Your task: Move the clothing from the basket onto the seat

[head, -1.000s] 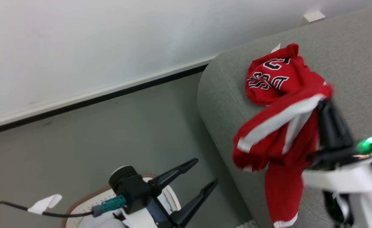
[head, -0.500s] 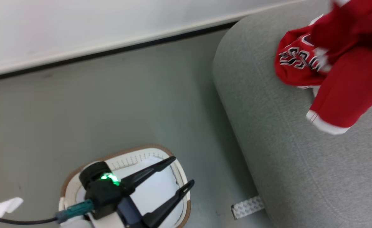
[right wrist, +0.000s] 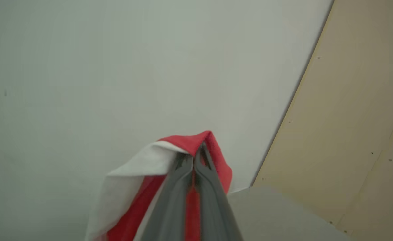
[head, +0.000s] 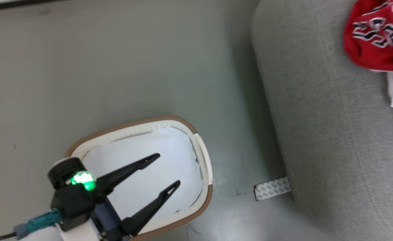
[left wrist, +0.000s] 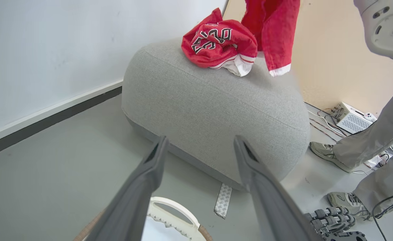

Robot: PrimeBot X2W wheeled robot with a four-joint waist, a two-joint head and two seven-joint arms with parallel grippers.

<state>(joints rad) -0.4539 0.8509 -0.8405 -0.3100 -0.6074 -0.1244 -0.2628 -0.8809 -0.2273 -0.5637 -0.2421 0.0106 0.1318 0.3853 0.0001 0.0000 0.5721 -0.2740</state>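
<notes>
Left wrist camera adds a person's shoe (left wrist: 323, 152). My right claw (right wrist: 196, 152) clamps the red garment (right wrist: 221, 167), which hangs toward seven o'clock. My left claw (head: 168, 169) gapes.

Left gripper (head: 169, 168) – long black fingers (head: 126, 172), green light (head: 82, 179), teal cable plug (head: 40, 222).

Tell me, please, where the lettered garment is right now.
The lettered garment lies crumpled on top of the seat, at the head view's upper right corner. In the left wrist view, the striped garment hangs just beside it.
</notes>
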